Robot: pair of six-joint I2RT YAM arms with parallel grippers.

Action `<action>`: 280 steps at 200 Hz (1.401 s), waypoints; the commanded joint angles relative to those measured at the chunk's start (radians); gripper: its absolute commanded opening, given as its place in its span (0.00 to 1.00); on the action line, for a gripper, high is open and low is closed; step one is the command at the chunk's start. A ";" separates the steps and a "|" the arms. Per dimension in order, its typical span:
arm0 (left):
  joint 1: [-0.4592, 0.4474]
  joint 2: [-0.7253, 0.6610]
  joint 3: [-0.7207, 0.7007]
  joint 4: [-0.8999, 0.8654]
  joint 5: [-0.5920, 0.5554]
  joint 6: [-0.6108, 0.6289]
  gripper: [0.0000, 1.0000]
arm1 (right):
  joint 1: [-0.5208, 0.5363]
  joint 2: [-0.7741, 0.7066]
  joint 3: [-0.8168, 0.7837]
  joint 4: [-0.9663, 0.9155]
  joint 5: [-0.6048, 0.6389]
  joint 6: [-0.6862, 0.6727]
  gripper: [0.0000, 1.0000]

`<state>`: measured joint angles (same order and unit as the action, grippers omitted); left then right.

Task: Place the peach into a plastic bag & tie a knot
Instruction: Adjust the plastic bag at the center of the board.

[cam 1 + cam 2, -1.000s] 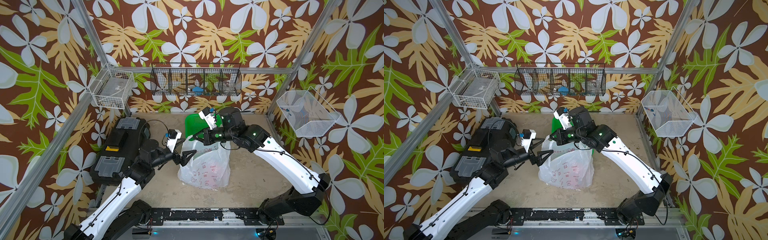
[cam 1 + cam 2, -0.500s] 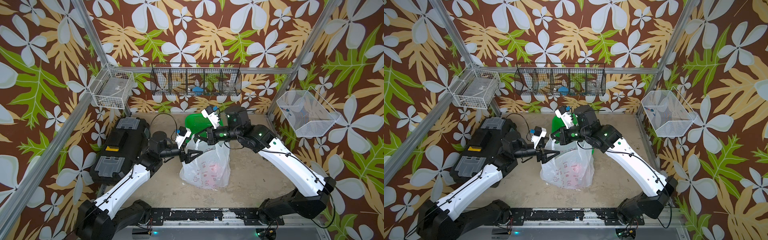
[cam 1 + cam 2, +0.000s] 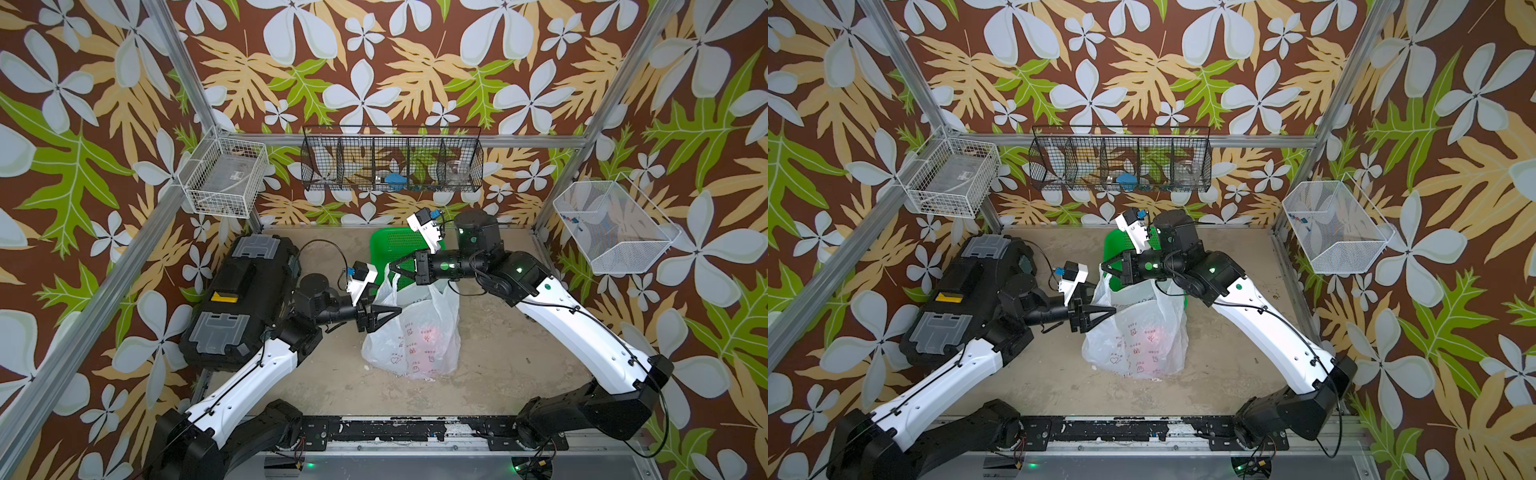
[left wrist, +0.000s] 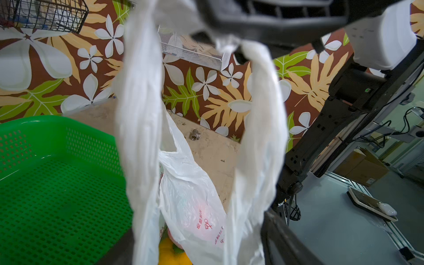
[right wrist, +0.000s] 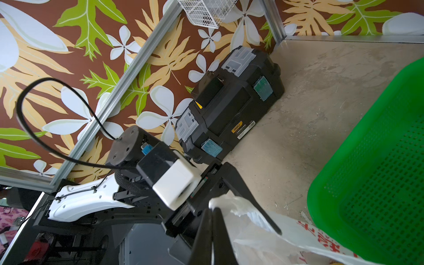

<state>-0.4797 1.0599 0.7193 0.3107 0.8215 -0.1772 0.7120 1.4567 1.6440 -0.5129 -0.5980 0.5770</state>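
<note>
**Right jaws pinch the bag handles, left jaws stand open around them**

The right gripper (image 3: 392, 267) has its jaws pressed together. The white handle strips (image 4: 137, 110) of the plastic bag (image 3: 415, 345) are caught at its tips. In the right wrist view its two fingers (image 5: 204, 236) meet with a bunch of thin plastic between them. From this grip the strips hang down as two twisted bands.

The left gripper (image 3: 395, 309) is just beside the right one and a little lower, with its jaws well apart. In the left wrist view both bands pass between its two dark fingers (image 4: 282, 238). Whether the fingers touch the bands, I cannot tell.

Below both grippers the body of the bag rests on the sandy table (image 3: 511, 357). The peach (image 3: 430, 332) is inside, low in the bag, and shows as a reddish glow through the plastic.

Under the right jaws and behind the bag lies a green basket (image 3: 390, 245). Behind the left gripper, beside its arm and away from the bag, stands a black toolbox (image 3: 241, 299).
</note>
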 commanded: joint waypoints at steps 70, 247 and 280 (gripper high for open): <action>0.001 0.063 -0.008 0.172 -0.001 -0.045 0.24 | -0.002 -0.009 -0.013 0.082 -0.037 0.057 0.00; 0.004 0.072 0.013 0.111 -0.052 -0.080 0.00 | -0.200 -0.198 -0.314 -0.002 0.451 0.001 0.55; 0.004 0.066 0.003 0.116 -0.028 -0.095 0.00 | -0.186 -0.176 -0.371 0.084 0.498 0.115 0.51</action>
<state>-0.4778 1.1320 0.7246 0.4084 0.7612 -0.2562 0.5144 1.2755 1.3010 -0.5129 -0.1734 0.5720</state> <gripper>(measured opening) 0.049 0.506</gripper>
